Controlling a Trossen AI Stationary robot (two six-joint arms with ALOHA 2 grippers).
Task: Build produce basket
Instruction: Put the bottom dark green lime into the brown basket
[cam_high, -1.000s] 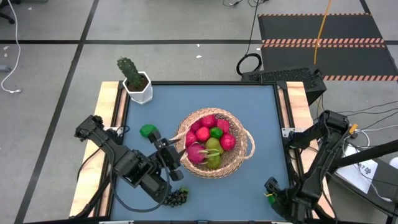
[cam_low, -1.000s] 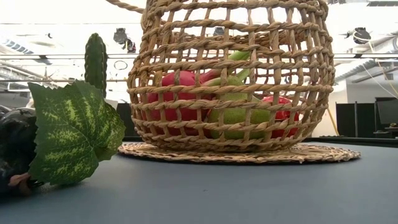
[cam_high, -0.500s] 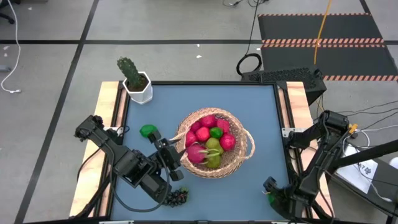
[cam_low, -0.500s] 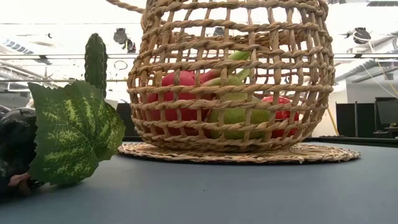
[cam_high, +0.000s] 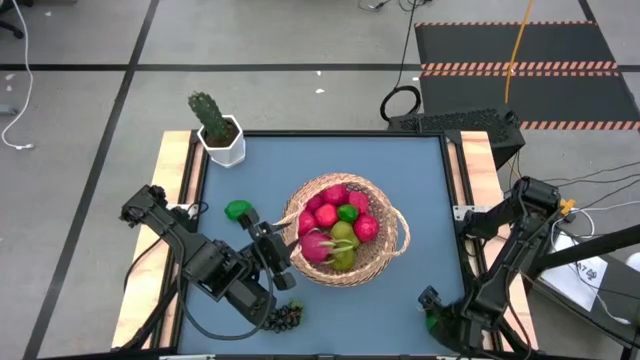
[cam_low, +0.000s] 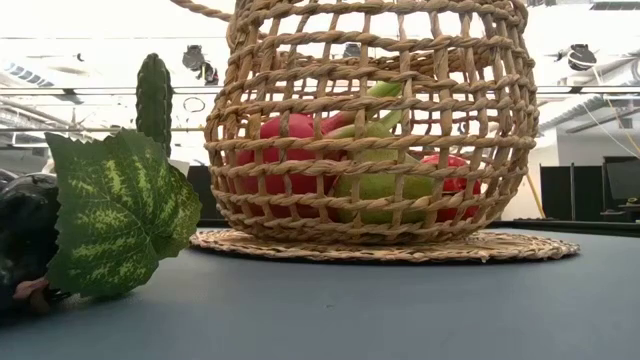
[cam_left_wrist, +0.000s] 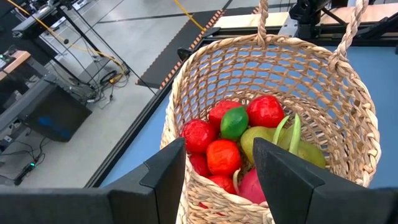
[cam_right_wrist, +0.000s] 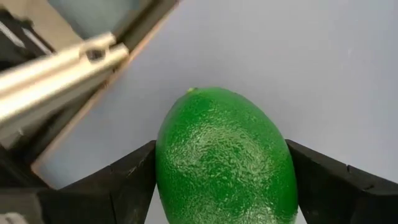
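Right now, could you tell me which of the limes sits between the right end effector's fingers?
The lime at the table's near right corner, flanked by both fingers; another lies in the basket, and a green fruit sits loose at the left.
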